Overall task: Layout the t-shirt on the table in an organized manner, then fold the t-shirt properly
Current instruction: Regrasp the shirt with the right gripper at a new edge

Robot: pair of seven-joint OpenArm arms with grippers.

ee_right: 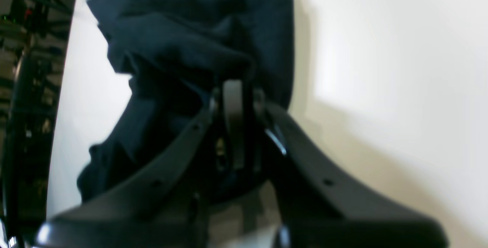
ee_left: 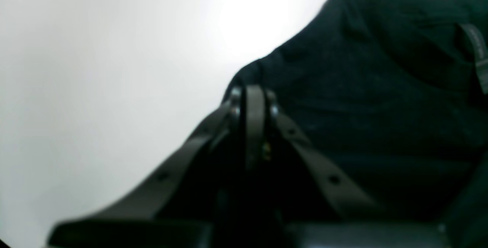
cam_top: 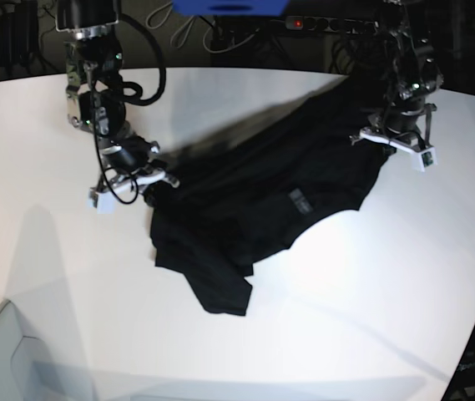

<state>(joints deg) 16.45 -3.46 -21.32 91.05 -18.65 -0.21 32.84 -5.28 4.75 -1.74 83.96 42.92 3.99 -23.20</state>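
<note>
— One shirt [cam_top: 254, 196], one table [cam_top: 371, 301], two grippers: is that what is showing?

— Yes. The shirt is lying rumpled on the far half of the table, stretching as a long band from near the far right edge down toward the left side, with one sleeve hanging toward the near edge.

— Which way is its long axis running?

— Diagonally, from far right to near left. In the left wrist view the collar and its label [ee_left: 478, 55] are sitting at the far-right end.

— And the grippers?

— The left gripper [cam_top: 394, 138] is pinching the shirt at its far-right end, fingers pressed fully together on the cloth. The right gripper [cam_top: 133, 177] is clamping bunched fabric at the left end, fingers nearly touching.
</note>
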